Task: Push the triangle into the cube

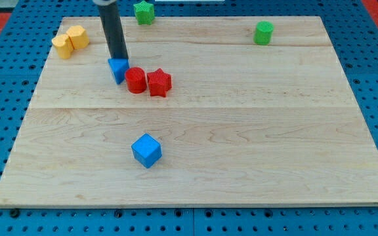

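A small blue triangle block [119, 70] sits on the wooden board [241, 131] in the view's upper left. My dark rod comes down from the top edge, and my tip [117, 59] rests at the triangle's upper edge, touching or nearly touching it. A blue cube [146, 150] lies lower down, below and slightly right of the triangle, well apart from it.
A red cylinder [135, 80] sits right beside the triangle, with a red star [159, 82] touching it. Two yellow blocks [70, 41] lie at the upper left corner. A green star [144, 12] sits at the top edge, and a green cylinder [263, 33] at the upper right.
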You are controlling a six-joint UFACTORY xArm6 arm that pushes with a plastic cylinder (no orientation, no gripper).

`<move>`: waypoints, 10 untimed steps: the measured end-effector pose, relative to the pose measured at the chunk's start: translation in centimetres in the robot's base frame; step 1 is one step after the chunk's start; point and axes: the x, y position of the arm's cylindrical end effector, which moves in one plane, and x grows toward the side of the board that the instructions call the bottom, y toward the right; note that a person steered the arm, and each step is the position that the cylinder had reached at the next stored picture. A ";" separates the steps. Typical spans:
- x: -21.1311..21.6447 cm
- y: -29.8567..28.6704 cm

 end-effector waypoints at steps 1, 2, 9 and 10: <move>6.1 0.1; 10.2 2.9; 14.9 4.2; 14.9 4.2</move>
